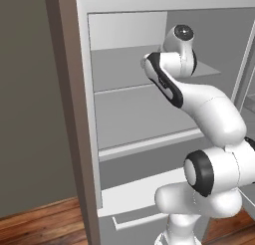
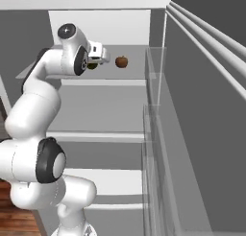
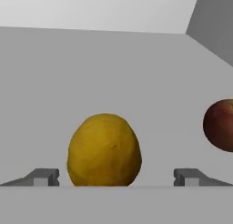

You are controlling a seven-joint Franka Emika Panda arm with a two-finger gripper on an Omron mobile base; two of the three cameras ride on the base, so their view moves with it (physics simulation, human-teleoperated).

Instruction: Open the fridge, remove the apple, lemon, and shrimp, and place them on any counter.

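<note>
The fridge [image 1: 129, 124] stands open, its white shelves bare in the left base view. My arm reaches onto the upper shelf [image 2: 129, 69]. In the hand view the yellow lemon [image 3: 104, 150] sits on that shelf right between my fingertips [image 3: 43, 176], and my gripper [image 3: 116, 176] is open around it without touching. The dark red apple [image 3: 220, 125] rests to its right, apart from the fingers. From the right base view the apple [image 2: 121, 62] is plain, and the lemon [image 2: 92, 65] peeks out under my hand [image 2: 97, 52]. The shrimp and the counter are out of view.
The open fridge door [image 2: 202, 124] with clear bins [image 2: 156, 134] runs along the right. A brown cabinet panel [image 1: 62, 89] flanks the fridge on the left. A lower drawer [image 1: 134, 196] sits under the shelves, above the wooden floor [image 1: 40, 224].
</note>
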